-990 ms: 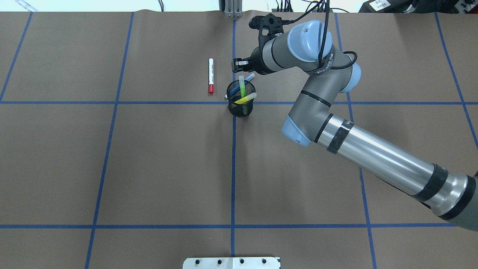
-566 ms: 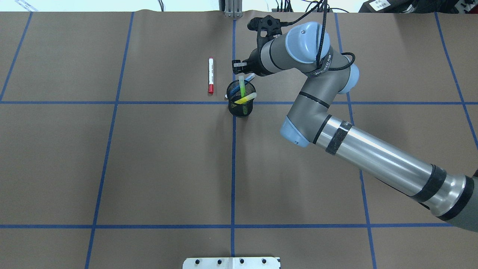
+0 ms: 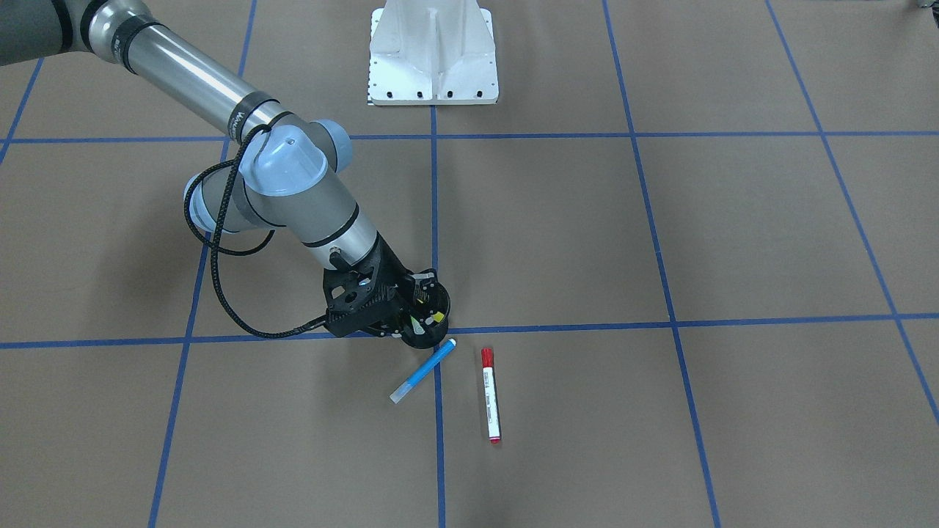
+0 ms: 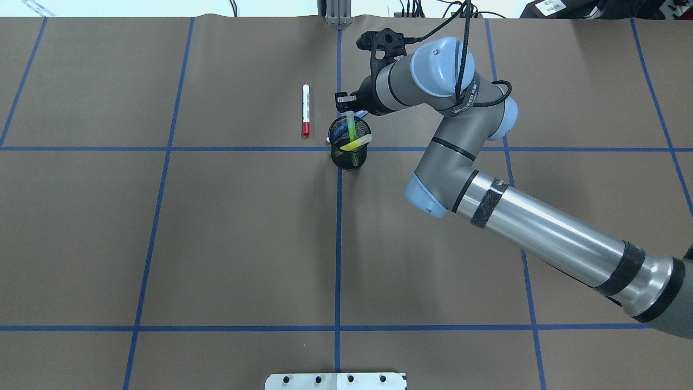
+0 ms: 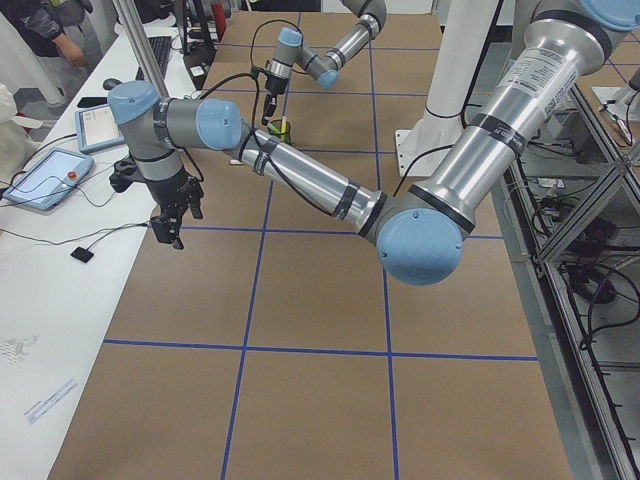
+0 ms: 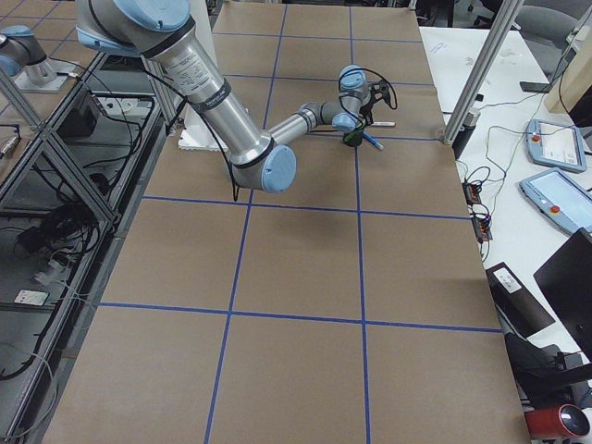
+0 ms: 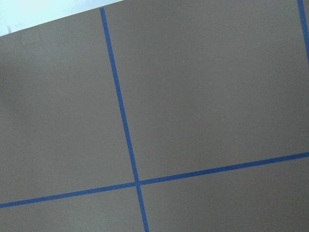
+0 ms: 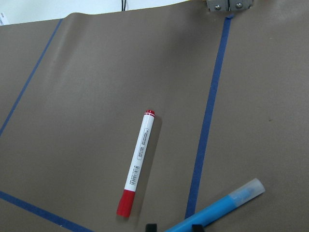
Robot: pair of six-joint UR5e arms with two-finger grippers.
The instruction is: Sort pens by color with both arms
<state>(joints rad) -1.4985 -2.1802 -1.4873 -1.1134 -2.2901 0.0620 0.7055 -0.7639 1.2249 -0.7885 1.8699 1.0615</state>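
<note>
**Closing in on the cup**

Since a second ago the right gripper [image 4: 342, 99] has slid nearer the black mesh cup [image 4: 349, 158]; its jaws stand slightly apart, holding nothing; the green highlighter [image 4: 351, 124] and yellow highlighter [image 4: 355, 144] lean inside the cup; the blue highlighter [image 3: 423, 372] lies flat just beside it; the slim white red-capped marker [image 4: 306, 110], its barcode label unreadable, lies near; the left gripper [image 5: 168, 228] is open.

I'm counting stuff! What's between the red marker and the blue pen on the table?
Only brown paper and a blue tape line separate red marker and blue highlighter; see the right wrist view.
</note>
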